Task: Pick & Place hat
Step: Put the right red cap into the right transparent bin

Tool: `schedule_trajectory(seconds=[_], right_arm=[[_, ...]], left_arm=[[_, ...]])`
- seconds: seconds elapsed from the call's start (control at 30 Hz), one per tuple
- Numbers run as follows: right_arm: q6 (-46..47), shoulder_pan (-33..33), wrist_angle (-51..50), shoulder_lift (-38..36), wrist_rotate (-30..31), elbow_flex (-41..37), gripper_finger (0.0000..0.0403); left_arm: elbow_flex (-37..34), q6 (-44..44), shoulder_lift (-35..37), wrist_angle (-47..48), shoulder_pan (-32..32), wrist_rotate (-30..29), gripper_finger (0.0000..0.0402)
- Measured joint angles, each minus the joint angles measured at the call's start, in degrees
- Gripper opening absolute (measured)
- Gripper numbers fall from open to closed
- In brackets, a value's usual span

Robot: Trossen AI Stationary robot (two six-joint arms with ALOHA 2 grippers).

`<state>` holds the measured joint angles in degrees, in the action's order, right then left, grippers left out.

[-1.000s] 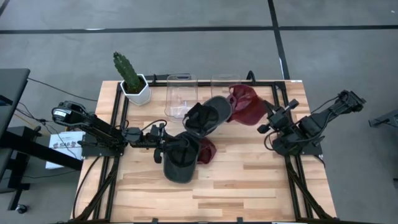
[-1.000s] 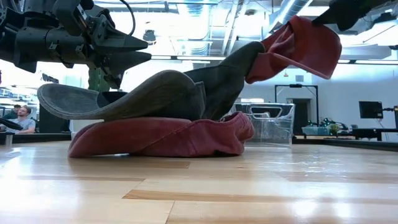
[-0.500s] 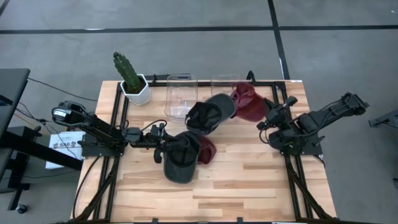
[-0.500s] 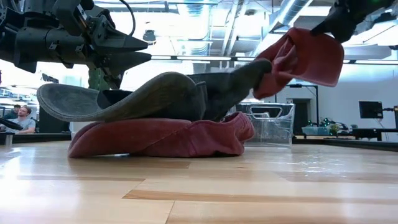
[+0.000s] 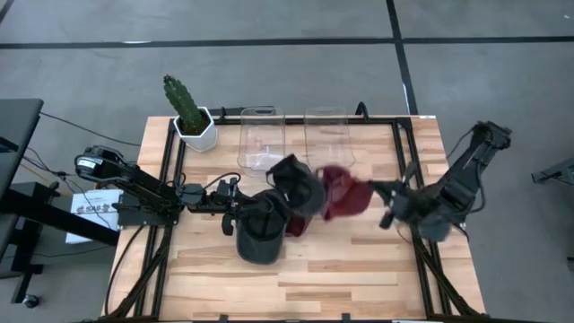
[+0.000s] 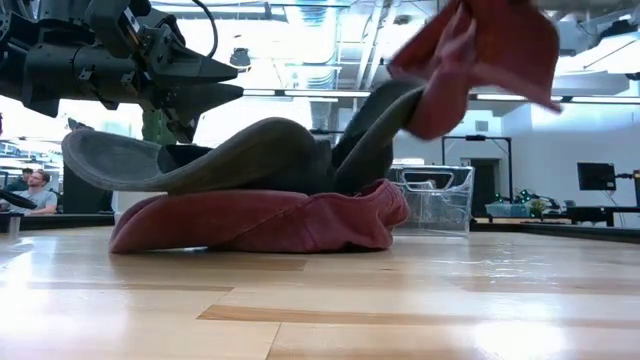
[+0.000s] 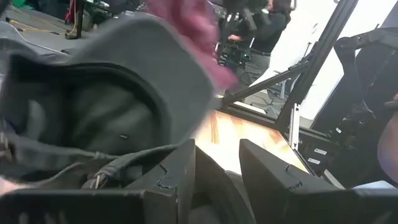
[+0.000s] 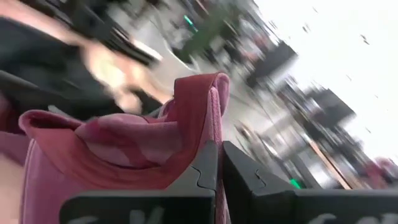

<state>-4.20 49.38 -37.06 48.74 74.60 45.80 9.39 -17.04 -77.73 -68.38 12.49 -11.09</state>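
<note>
High view: a red hat (image 5: 343, 191) was held up over mid-table, pinched tight in the right gripper (image 5: 375, 189), brushing a grey hat (image 5: 297, 178). Another grey hat (image 5: 259, 237) sat on a second red hat (image 6: 250, 220). Left gripper (image 5: 235, 207) was parked beside them, fingers apart, nothing gripped.
</note>
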Motion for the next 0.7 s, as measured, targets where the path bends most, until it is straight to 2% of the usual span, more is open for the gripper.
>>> schedule_trajectory(seconds=[0.1,0.23,0.43,0.47,0.6,0.7], right_arm=[[-6.23,5.29,6.27,0.31,-0.12,0.00,0.0000],[-10.83,11.69,9.83,0.31,1.04,0.00,0.0000],[-12.72,18.55,12.56,0.31,13.18,0.00,0.0000],[-12.84,19.34,12.62,0.31,15.01,0.00,0.0000],[-13.80,19.83,14.06,-0.98,15.39,0.06,0.0000],[-13.72,17.54,14.43,-2.26,15.42,0.11,0.0000]], left_arm=[[0.00,0.00,0.00,0.00,0.01,0.00,0.0122],[0.00,0.02,0.00,0.00,0.01,0.00,0.0122],[0.00,0.03,0.00,0.00,0.02,0.00,0.0122],[0.00,0.03,0.00,0.00,0.01,0.00,0.0122],[0.00,0.04,0.00,0.00,0.02,0.00,0.0122],[0.00,0.04,0.00,0.00,0.02,0.00,0.0122]])
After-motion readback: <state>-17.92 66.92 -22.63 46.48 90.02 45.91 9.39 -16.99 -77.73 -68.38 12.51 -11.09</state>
